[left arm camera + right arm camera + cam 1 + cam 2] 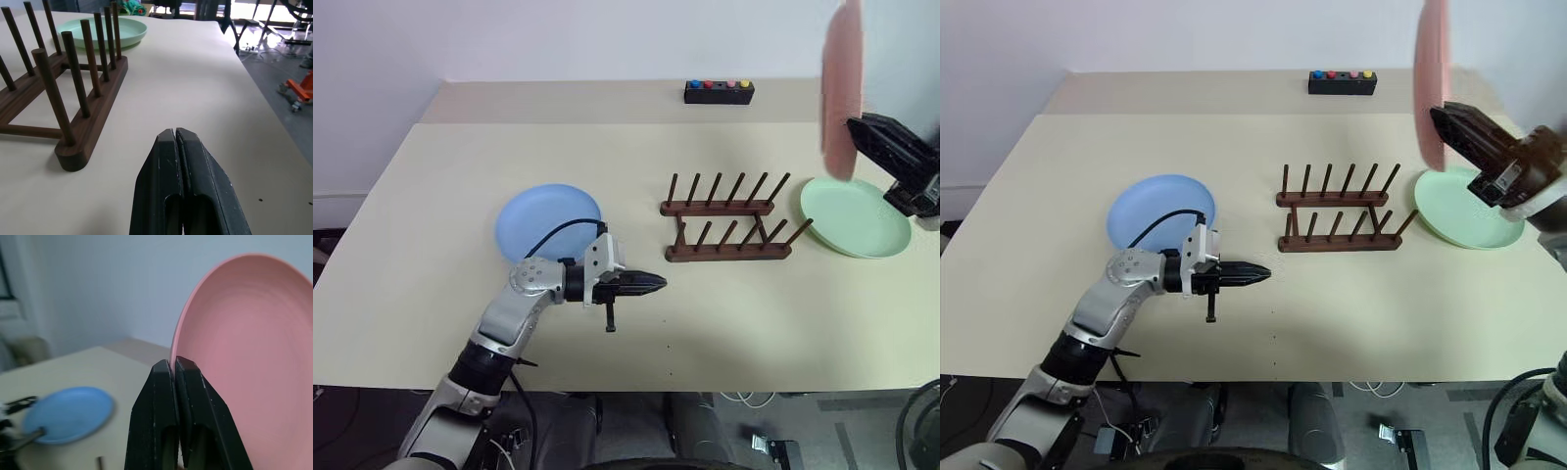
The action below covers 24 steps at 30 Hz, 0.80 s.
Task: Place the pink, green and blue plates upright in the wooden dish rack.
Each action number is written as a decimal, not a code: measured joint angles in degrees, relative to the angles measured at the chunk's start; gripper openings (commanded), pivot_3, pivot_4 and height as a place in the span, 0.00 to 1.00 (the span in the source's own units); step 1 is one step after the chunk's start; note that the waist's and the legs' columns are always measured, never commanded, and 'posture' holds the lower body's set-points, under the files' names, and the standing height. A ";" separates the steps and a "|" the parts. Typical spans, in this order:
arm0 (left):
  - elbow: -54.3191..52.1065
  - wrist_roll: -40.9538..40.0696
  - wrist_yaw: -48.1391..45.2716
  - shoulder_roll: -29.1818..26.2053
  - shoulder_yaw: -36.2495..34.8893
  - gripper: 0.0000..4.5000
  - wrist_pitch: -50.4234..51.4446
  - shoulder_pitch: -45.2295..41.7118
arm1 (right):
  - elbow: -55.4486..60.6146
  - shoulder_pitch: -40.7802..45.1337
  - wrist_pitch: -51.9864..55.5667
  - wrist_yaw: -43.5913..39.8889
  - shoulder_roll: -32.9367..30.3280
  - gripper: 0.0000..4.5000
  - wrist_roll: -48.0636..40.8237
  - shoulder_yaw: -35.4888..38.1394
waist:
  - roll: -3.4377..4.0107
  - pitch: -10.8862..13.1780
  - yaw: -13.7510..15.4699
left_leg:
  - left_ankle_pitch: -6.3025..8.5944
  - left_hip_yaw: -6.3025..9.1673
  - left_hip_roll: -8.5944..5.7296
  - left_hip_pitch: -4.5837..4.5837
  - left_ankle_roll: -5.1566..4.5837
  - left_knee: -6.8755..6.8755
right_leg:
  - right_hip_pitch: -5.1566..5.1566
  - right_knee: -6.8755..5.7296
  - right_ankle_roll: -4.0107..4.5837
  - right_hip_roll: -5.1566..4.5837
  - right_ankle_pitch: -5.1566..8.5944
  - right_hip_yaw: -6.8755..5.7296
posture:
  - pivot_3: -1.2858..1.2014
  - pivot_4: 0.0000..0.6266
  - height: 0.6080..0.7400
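Three plates were seen, one of them gripped. The pink plate (1429, 83) was pinched by its rim between the closed fingers of the right gripper (1442, 119) and held on edge, raised above the table (431, 196). The green plate (858, 216) lay flat on the table below and just beside that gripper, touched by nothing. The wooden dish rack (728, 231) stood empty of plates to the left of the right gripper, between the two grippers, its pegs tilted slightly.

The left gripper (654, 283) was clenched on nothing, its fingers pressed together and pointed level toward the robot's right. The near end of the rack was found just ahead of its tips and slightly farther from the robot, apart from them. The blue plate (549, 220) lay flat behind that gripper, beside its wrist, on the far side from the robot. A small black box with coloured buttons (719, 92) sat at the far edge of the table, well beyond both grippers.
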<state>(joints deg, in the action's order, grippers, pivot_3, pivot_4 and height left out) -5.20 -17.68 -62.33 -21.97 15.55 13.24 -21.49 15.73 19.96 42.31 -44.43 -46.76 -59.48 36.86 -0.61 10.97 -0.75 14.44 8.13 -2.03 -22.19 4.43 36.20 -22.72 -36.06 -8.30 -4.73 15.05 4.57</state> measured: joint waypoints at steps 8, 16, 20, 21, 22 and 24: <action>-1.77 -0.58 1.17 -1.17 -1.12 0.00 1.05 1.10 | -4.62 1.55 4.61 -4.31 -0.69 0.01 -7.05 -1.74 | 0.05 -0.01 -0.08 | 0.00 -0.02 0.00 0.00 0.00 -0.01 | -0.05 -0.05 0.00 0.01 0.00 0.00 | 0.52 0.24 1.00; -1.90 -0.60 1.65 -1.53 -1.19 0.00 1.38 1.11 | -6.90 2.70 6.00 -6.71 -1.18 0.01 -8.20 -4.12 | 0.05 -0.01 -0.05 | 0.00 -0.02 0.00 -0.01 0.00 0.00 | -0.05 -0.05 -0.01 0.01 0.00 0.00 | 0.52 0.24 1.00; -2.31 -0.60 1.85 -1.56 -1.19 0.00 1.47 1.11 | -8.58 3.34 5.89 -7.05 -1.18 0.01 -7.83 -4.74 | 0.05 -0.01 -0.05 | 0.00 -0.03 0.00 -0.01 0.00 -0.01 | -0.06 -0.05 -0.01 0.01 0.00 0.00 | 0.52 0.24 1.00; -2.36 -0.60 1.98 -1.59 -1.19 0.00 1.50 1.11 | -9.19 3.54 5.91 -7.32 -1.20 0.01 -7.72 -4.76 | 0.05 -0.01 -0.05 | 0.00 -0.02 0.00 -0.01 0.00 -0.01 | -0.06 -0.05 -0.01 0.01 0.00 0.00 | 0.52 0.24 1.00; -2.40 -0.60 2.11 -1.60 -1.19 0.00 1.51 1.11 | -9.93 3.73 5.92 -7.57 -1.24 0.01 -7.71 -4.76 | 0.05 -0.01 -0.05 | 0.00 -0.03 0.00 -0.02 0.00 -0.01 | -0.06 -0.05 -0.01 0.01 0.00 0.00 | 0.52 0.24 1.00; -2.41 -0.60 2.31 -1.62 -1.19 0.00 1.52 1.11 | -11.22 3.92 5.92 -7.88 -1.33 0.01 -7.51 -4.77 | 0.05 -0.01 -0.05 | 0.00 -0.03 0.00 -0.02 0.00 -0.01 | -0.06 -0.05 -0.01 0.01 0.00 0.00 | 0.52 0.24 1.00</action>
<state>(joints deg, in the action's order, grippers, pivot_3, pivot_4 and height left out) -7.61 -18.28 -60.02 -23.60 14.36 14.76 -20.39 4.52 23.89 48.23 -52.31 -48.09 -66.99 32.09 -0.56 10.96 -0.80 14.44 8.11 -2.03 -22.21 4.43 36.19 -22.79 -36.11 -8.31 -4.72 15.05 4.56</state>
